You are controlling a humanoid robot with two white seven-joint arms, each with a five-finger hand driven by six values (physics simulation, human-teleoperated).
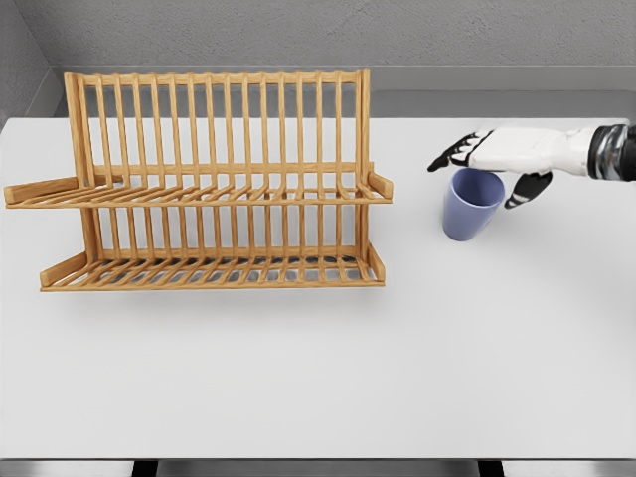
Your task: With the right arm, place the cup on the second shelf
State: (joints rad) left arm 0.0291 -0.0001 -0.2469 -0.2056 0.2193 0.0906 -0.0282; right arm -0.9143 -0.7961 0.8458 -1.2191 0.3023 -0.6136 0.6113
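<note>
A blue cup (471, 205) stands upright on the white table (328, 368), right of the wooden dish rack (214, 179). My right hand (489, 167) comes in from the right edge and hovers just over the cup's rim. Its fingers (452, 154) are spread past the left side, the thumb (528, 189) hangs down at the cup's right. Nothing is grasped. The rack has an upper shelf (199, 194) and a lower shelf (209, 270), both bare. The left arm is out of view.
The rack's right end (378, 184) lies a short way left of the cup. A grey wall (318, 40) rises behind the table's far edge.
</note>
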